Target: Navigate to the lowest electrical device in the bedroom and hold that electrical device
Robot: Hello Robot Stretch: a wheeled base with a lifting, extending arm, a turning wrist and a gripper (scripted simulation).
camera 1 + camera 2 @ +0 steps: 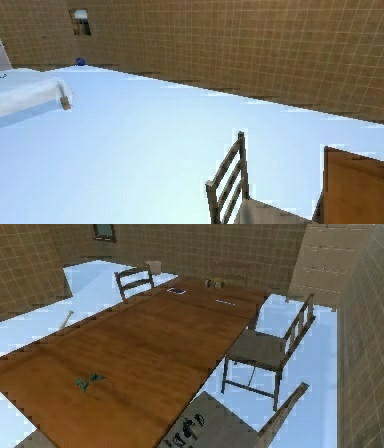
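A small blue blob (80,62) lies on the pale floor at the foot of the far brown tiled wall, in the forward view's upper left. A white bed-like surface (28,96) reaches in from that view's left edge, with a small tan piece (66,101) at its corner. On the long wooden table (130,349) in the arm side view lies a small dark flat thing (176,291) near the far end, with a thin pale stick (224,302) beside it.
A wooden chair (230,185) and a table corner (355,185) stand at the forward view's bottom right. Chairs stand round the table: one on the right (265,349), one at the far end (133,281), one at the bottom (215,424). Open floor (150,140) lies ahead.
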